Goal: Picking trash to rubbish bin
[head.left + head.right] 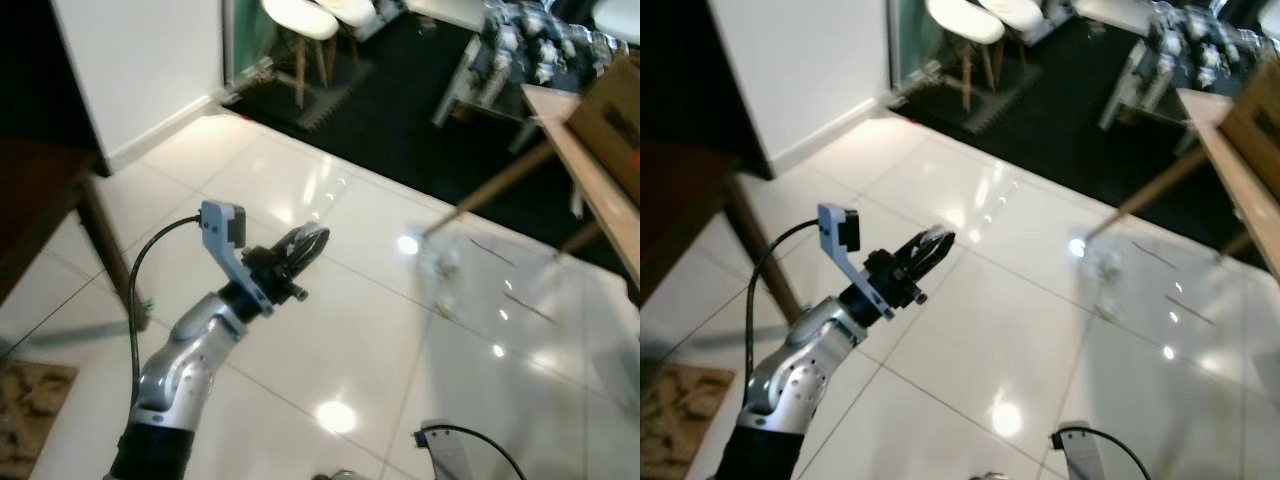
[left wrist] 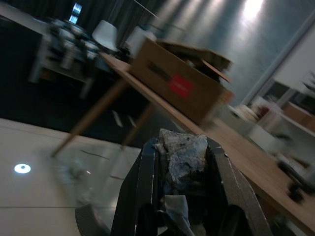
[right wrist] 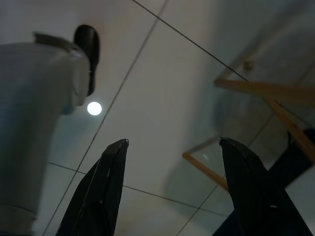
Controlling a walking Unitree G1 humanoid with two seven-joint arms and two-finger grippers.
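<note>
The left hand [image 1: 305, 243] is raised in the lower left part of the left eye view, and its two black fingers are clenched on a crumpled piece of trash [image 2: 181, 153], grey and white, which sits squeezed between them in the left wrist view. I judge that the arm is held up and forward like this to carry the trash above the floor [image 1: 330, 330] while the robot goes to find the rubbish bin; no bin can be made out in these pictures.

The right hand [image 3: 172, 147] hangs low and points down at the tiles, with its fingers spread apart and nothing between them.

At the right edge of the left eye view stands a wooden worktop [image 1: 590, 170] with slanted legs, and on it a cardboard box [image 2: 179, 81]. A dark piece of furniture [image 1: 45, 200] fills the left edge, and white chairs [image 1: 300, 20] stand at the top. The slanted legs and the dark furniture could be in the way when walking.
</note>
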